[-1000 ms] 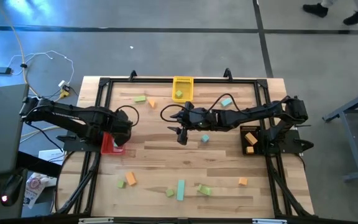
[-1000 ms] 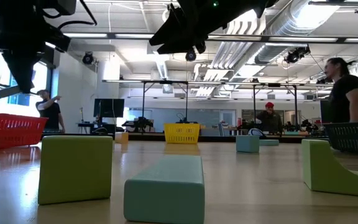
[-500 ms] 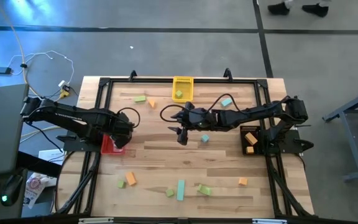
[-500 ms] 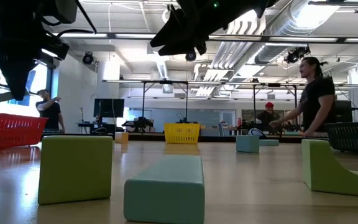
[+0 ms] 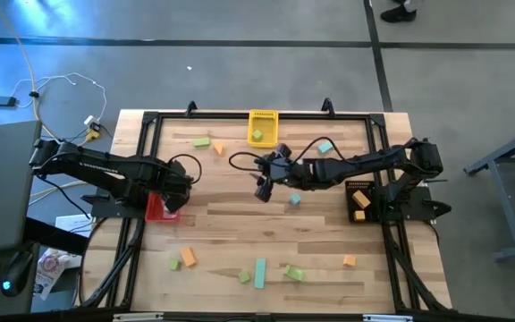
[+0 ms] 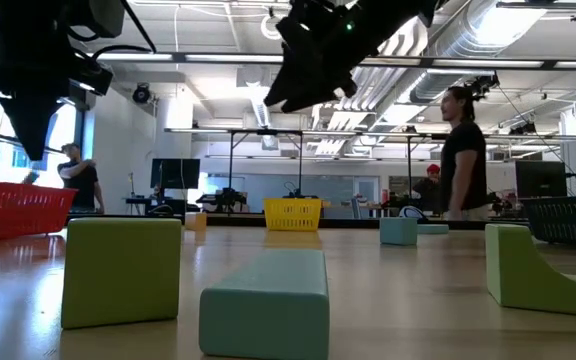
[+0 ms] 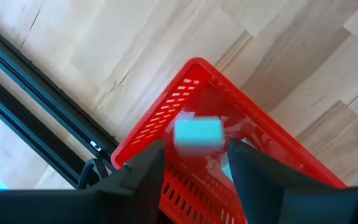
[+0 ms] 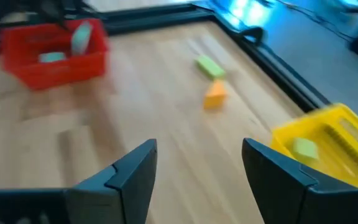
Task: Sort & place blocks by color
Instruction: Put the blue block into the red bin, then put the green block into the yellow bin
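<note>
teal block (image 7: 197, 133) | above red bin (image 7: 185, 99) | left fingers (image 7: 143, 171) spread | right fingers (image 8: 129, 171) spread | no writing legible

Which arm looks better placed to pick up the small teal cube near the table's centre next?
Probably the right. Its open, empty end effector hangs beside the small teal cube on the wooden table, while the left end effector is over the red plastic bin, a teal block between its fingers.

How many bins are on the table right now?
3. A yellow bin at the far edge's middle, a red bin on the left, partly under the left arm, and a black bin on the right.
</note>
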